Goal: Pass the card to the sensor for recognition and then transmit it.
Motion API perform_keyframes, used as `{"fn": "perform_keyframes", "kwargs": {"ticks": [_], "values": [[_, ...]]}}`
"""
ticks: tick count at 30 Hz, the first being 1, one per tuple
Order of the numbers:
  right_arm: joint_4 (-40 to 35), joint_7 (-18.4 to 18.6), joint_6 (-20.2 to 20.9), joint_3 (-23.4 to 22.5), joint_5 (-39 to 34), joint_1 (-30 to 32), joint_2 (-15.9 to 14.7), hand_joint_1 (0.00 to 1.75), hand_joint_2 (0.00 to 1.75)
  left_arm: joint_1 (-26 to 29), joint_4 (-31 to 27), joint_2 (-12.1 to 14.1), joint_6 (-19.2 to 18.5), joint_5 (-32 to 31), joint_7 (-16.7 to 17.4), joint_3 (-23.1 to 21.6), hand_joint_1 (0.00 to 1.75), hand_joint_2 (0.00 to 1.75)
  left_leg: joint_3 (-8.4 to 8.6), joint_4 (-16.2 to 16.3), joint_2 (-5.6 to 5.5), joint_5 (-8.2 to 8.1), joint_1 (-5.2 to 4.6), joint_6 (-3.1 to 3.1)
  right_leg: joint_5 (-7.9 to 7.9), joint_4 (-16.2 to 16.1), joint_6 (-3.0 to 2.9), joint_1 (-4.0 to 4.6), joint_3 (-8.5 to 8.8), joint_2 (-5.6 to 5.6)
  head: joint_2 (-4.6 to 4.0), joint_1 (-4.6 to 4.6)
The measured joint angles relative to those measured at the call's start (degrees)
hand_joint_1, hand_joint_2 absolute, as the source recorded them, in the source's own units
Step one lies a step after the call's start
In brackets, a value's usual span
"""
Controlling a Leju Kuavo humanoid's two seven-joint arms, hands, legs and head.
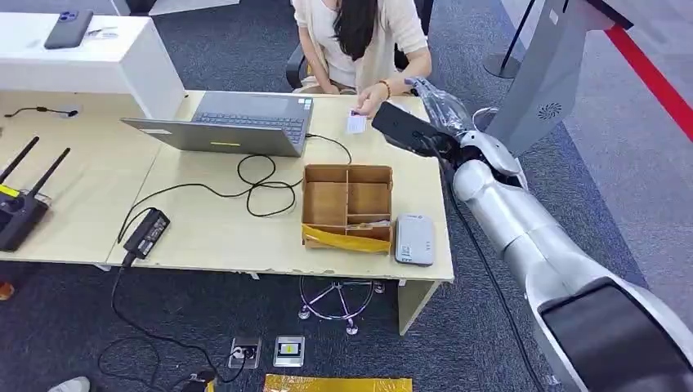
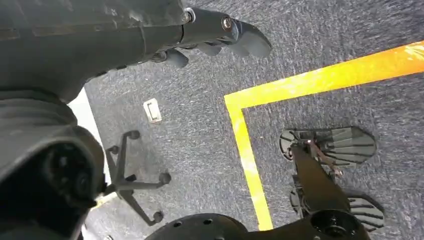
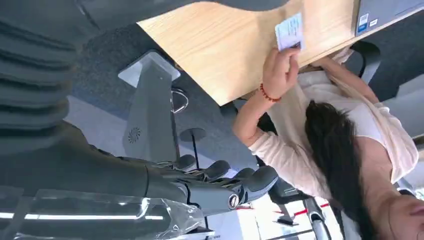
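A black router (image 1: pixel 20 214) with two upright antennas sits at the desk's (image 1: pixel 212 237) left edge, on pale wood-grain laminate. Next along, a black power brick (image 1: pixel 147 232) lies near the front edge, its cable (image 1: pixel 261 184) looping in loose coils toward the grey laptop (image 1: pixel 233 122), which stands open by the far edge.

Right of the cable is a shallow brown cardboard box (image 1: pixel 346 204) split into compartments. Its two far compartments look bare; the front ones hold something thin and pale that I can't make out, and a glossy yellow strip (image 1: pixel 343 240) lies across the box's front wall. Just beside the box, at the desk's front right corner, lies a flat grey card sensor (image 1: pixel 414 239) with rounded corners.

The card (image 1: pixel 356 122), small, white and bluish, is at the far right corner of the desk, pinched in the hand (image 1: pixel 369 100) of a seated person in a cream top.

The robot's right hand (image 1: pixel 406 127), dark and hard-shelled on a smooth silver arm, is stretched out near that corner, just right of the card; its fingers (image 3: pixel 235 182) are extended and a little apart, holding nothing. The left hand (image 2: pixel 220 35) hangs over speckled grey carpet (image 2: pixel 200 125) crossed by yellow tape (image 2: pixel 250 160); its fingers curl slightly and grip nothing.
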Motion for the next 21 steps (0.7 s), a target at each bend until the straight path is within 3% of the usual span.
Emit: {"fn": "perform_keyframes", "kwargs": {"ticks": [4, 5, 10, 15, 21], "values": [[-0.11, -1.11, -1.27, -0.22, -0.59, 0.21, -1.20, 0.00, 0.00, 0.96, 0.00, 0.02, 0.37, 0.74, -0.07, 0.00, 0.00, 0.00, 0.00, 0.00, 0.00, 0.00, 0.00, 0.00, 0.00, -0.01, 0.00, 0.00, 0.01, -0.02, 0.00, 0.00], [-0.28, -1.46, -1.59, -0.35, -0.85, 0.41, -1.72, 0.00, 1.75, 1.24, 0.00, 0.04, 0.37, 1.05, -0.11, 0.00, 0.00, 0.00, 0.01, 0.01, 0.00, 0.00, -0.01, 0.00, 0.00, -0.01, 0.00, 0.00, 0.00, -0.02, -0.02, 0.02], [-2.69, -1.05, -2.01, -1.18, -2.60, 2.62, -5.45, 0.00, 1.75, 2.65, 0.00, 0.28, 0.37, 2.73, -0.22, 0.00, 0.00, 0.00, 0.03, 0.02, 0.00, 0.00, -0.01, 0.00, 0.00, -0.06, 0.00, -0.01, 0.02, -0.02, 0.00, 0.02], [-8.00, 3.24, -3.19, -1.75, -2.40, 5.57, -10.54, 0.00, 1.75, 3.31, 0.00, 0.55, 0.57, 5.46, -0.20, 0.11, 0.00, 0.00, 0.01, 0.03, -0.01, -0.01, -0.01, 0.01, 0.01, -0.06, 0.01, -0.01, 0.03, -0.03, 0.00, 0.02], [-13.55, 5.83, -3.83, -2.67, 0.78, 7.42, -14.58, 0.00, 1.75, 3.41, 0.00, 0.70, 1.09, 6.12, -1.46, 0.13, 0.00, 0.00, 0.03, 0.02, 0.07, -0.01, 0.01, 0.00, 0.02, -0.06, 0.00, 0.01, 0.02, 0.00, 0.00, 0.00]]}}
